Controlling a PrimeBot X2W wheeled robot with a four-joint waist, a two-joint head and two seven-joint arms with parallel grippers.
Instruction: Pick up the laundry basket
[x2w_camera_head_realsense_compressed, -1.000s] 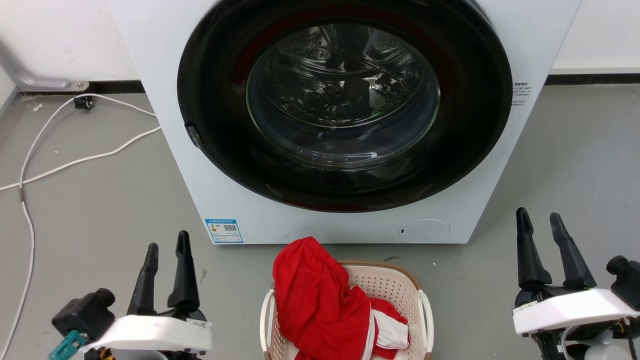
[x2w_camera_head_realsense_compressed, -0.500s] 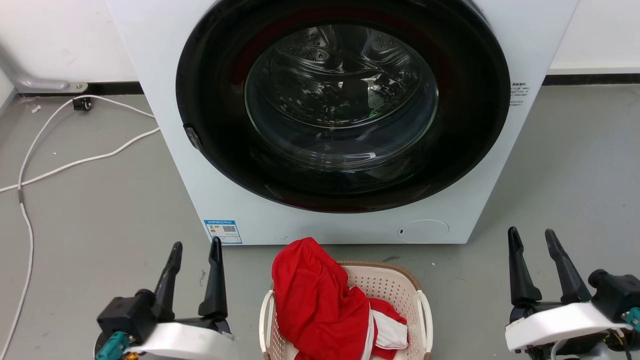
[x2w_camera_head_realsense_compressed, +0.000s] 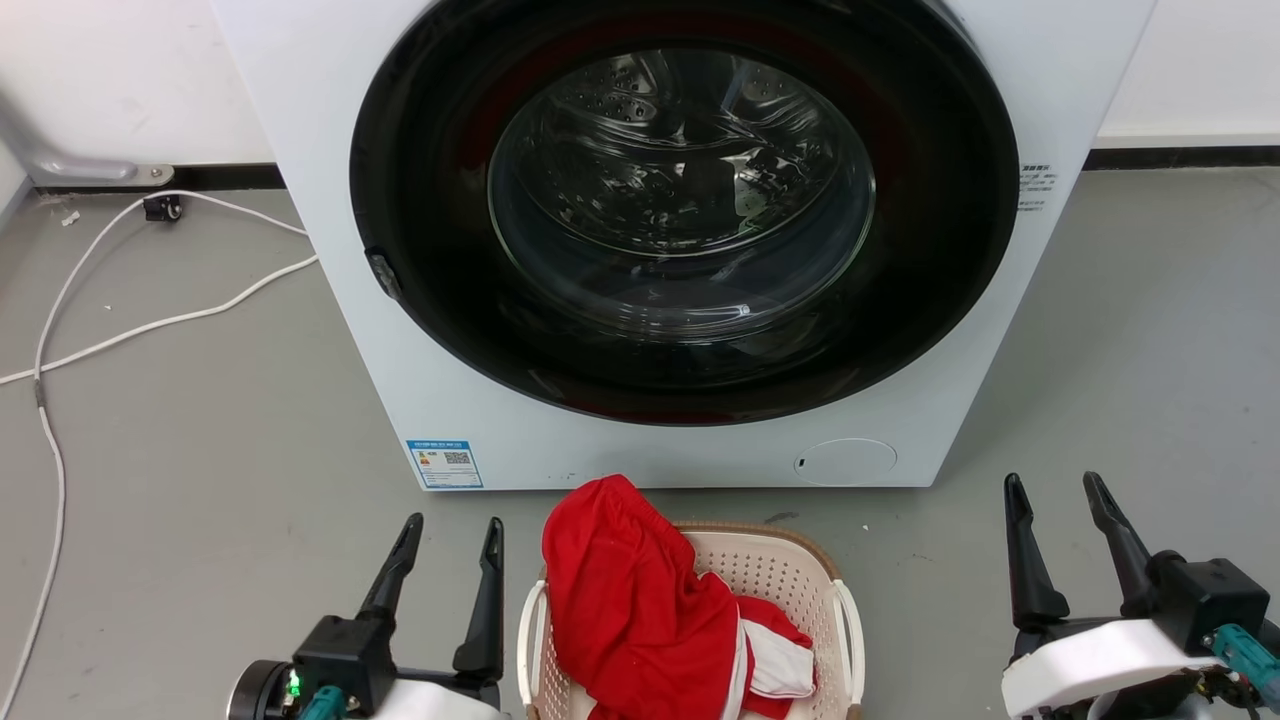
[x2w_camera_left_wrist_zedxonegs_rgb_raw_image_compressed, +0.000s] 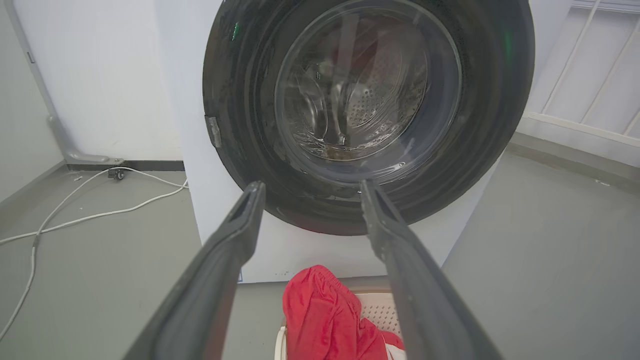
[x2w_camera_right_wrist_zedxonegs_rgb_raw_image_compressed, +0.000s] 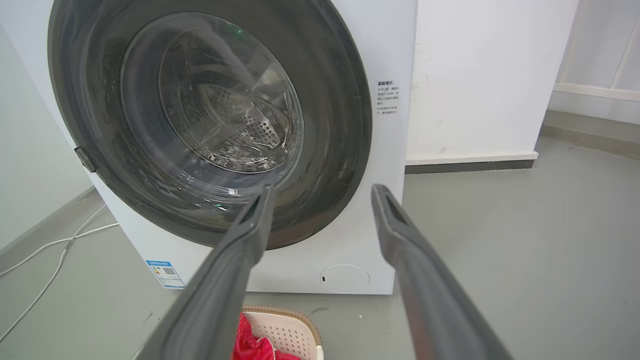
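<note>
The laundry basket (x2w_camera_head_realsense_compressed: 790, 575) stands on the floor at the bottom centre of the head view, cream with small holes, a brown rim and white side handles. Red and white clothes (x2w_camera_head_realsense_compressed: 640, 600) lie heaped in it and over its left rim. My left gripper (x2w_camera_head_realsense_compressed: 452, 535) is open, empty, just left of the basket's left handle (x2w_camera_head_realsense_compressed: 530, 630). Further off on the right, my right gripper (x2w_camera_head_realsense_compressed: 1055, 490) is open too, holding nothing. The left wrist view shows the basket (x2w_camera_left_wrist_zedxonegs_rgb_raw_image_compressed: 377, 312) low between the fingers; the right wrist view shows the basket (x2w_camera_right_wrist_zedxonegs_rgb_raw_image_compressed: 280, 327) at the bottom.
A white front-loading washing machine (x2w_camera_head_realsense_compressed: 680, 230) with a shut round glass door stands right behind the basket. White cables (x2w_camera_head_realsense_compressed: 150, 320) trail over the grey floor at the left. A wall with a dark skirting runs behind.
My left gripper has moved right, close to the basket's left side. My right gripper has dropped lower and shifted slightly left. The basket has stayed in place.
</note>
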